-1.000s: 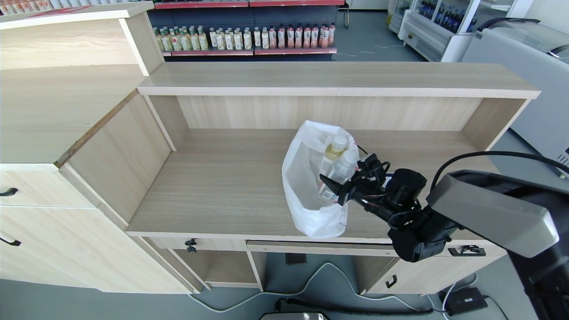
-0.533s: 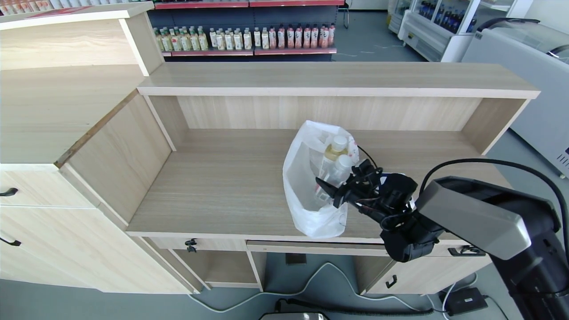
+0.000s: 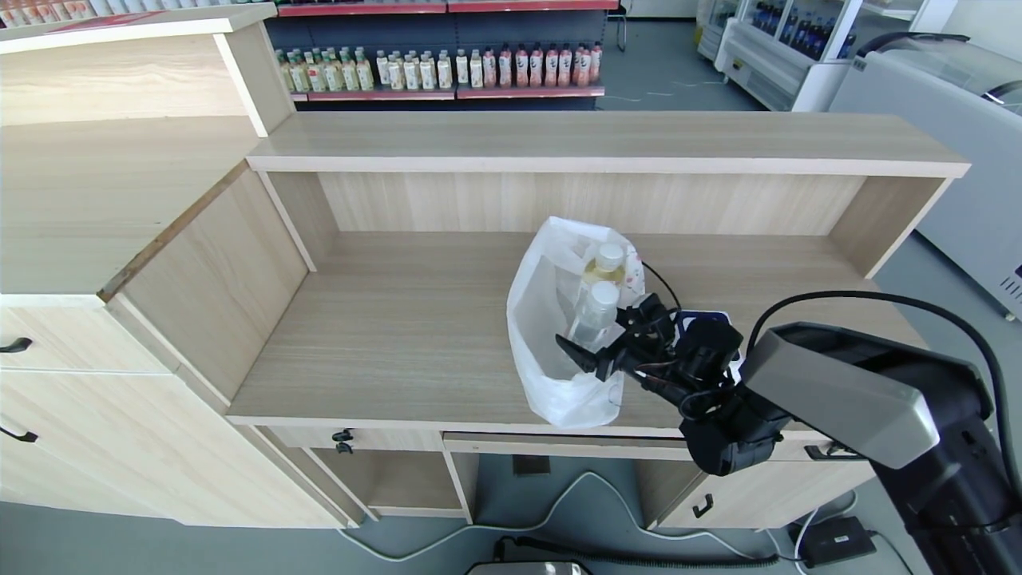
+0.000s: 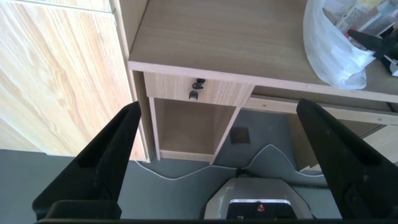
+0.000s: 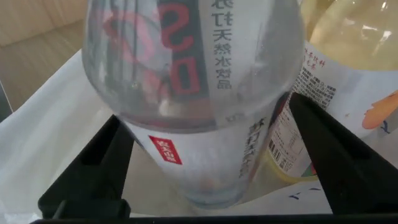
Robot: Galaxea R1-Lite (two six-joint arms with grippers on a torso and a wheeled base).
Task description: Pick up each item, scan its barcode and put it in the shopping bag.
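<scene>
- Your right gripper point(image 3: 597, 326) opens around the clear bottle point(image 3: 595, 313) inside the shopping bag point(image 3: 543, 319) on the bench point(image 3: 399, 335), beside a yellow drink bottle point(image 3: 604, 267).
- Your left gripper point(image 4: 216, 109) gapes open, well apart from the bag.

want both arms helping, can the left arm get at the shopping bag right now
Probably not directly: the left end effector hangs open off the counter's front, away from the shopping bag, whose mouth the right end effector and its clear bottle fill.
</scene>
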